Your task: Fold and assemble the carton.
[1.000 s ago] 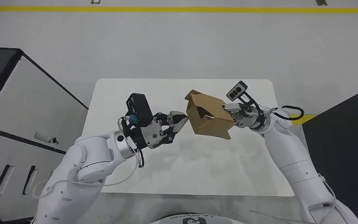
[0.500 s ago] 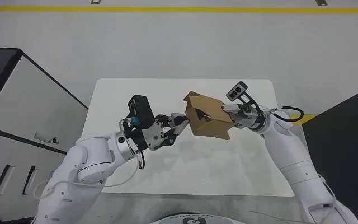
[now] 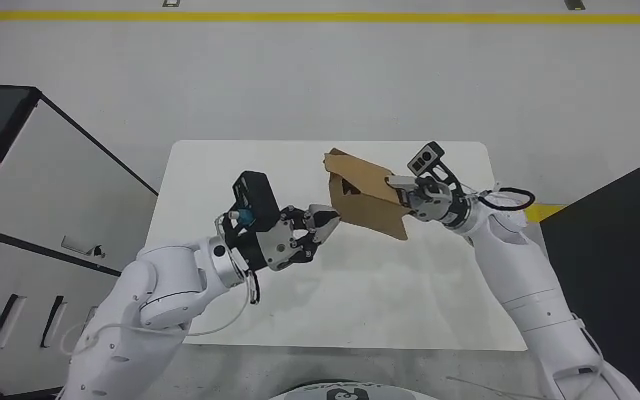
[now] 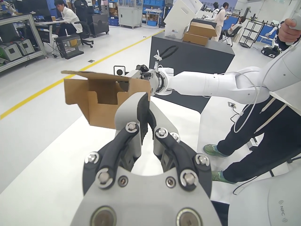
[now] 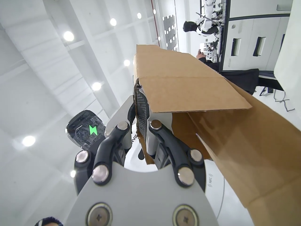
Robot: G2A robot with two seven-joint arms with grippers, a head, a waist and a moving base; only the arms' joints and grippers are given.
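1 carton [image 3: 365, 193], brown, is held in the air above the far-mid part of the desk [image 3: 250, 170], tilted. It has been opened into a box shape, i.e. the walls are raised and an inside w/ a notched flap is seen through the open end. The end flaps are seen loose, w/ one sticking out flat at the top edge. The task is thus judged approx. half done: the shape is raised, but the flaps are not yet folded in or tucked, and no end is closed as far as can be seen. The carton is pinched at one wall edge by the right hand [image 5: 141, 109], w/ fingers clamped on the cardboard. The left hand [image 4: 147, 116] is placed just beside the carton's near lower corner, fingers drawn together w/ nothing between them. Contact w/ that corner can't be told. Count: 1 carton, 2 hands, 1 desk.
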